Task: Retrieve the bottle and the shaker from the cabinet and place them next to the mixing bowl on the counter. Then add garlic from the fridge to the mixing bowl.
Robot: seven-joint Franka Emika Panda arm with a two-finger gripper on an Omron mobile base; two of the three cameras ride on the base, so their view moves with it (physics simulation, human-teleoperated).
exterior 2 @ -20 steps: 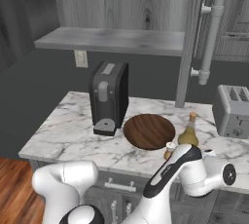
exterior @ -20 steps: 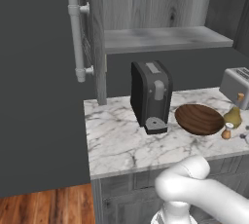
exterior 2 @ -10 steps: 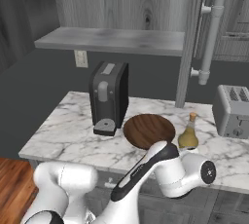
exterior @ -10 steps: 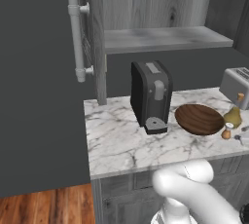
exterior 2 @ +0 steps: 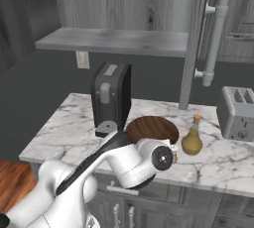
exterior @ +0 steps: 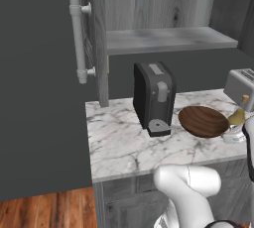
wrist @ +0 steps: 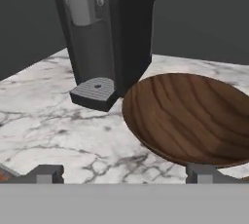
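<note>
Empty and spread wide, the hand [wrist: 124, 173] hangs low at the front edge of the counter [exterior 2: 59, 133], its two dark tips standing far apart and nothing between them. It faces straight across the marble at the mixing bowl [wrist: 189, 118].

From where things lie, I'd say the first half of the job is done. The bottle [exterior 2: 192, 136] stands upright on the counter just beside the bowl, on the toaster's side, and what looks like the shaker [exterior: 233, 135] sits low at the bowl's rim near the bottle, though it is too small and partly hidden to be sure. The cabinet shelf [exterior 2: 114, 41] above carries nothing I can make out.

What remains is the garlic: none lies in the bowl, and the fridge [exterior: 39, 88] is out of view.

The bowl itself is dark brown wood with a streaked grain, shallow and wide, sitting flat and empty just beside the black coffee machine [wrist: 104, 33]. The bottle is squat, yellowish, with a narrow neck. Behind it sits the toaster [exterior 2: 238, 113].
</note>
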